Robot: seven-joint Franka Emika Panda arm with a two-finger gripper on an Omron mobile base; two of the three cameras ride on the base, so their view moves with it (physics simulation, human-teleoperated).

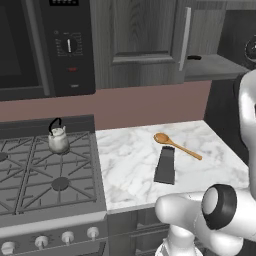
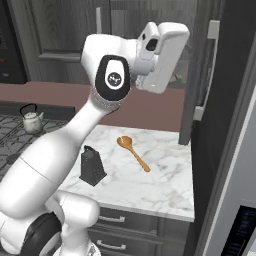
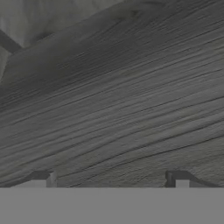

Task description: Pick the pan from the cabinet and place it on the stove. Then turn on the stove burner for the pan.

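Zero steps logged complete: stove carries only a kettle; pan handle pokes from the open cabinet shelf. My claw is spread, empty, facing wood grain.

you won't find any readable text here; the microwave panel marks are too blurred.

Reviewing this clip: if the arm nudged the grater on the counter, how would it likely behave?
The grater looks rigid, probably metal, so unlikely to flex. It stands upright, tapering upward from a wider base, so a low push likely slides it across the smooth marble counter. A high push could tip it.
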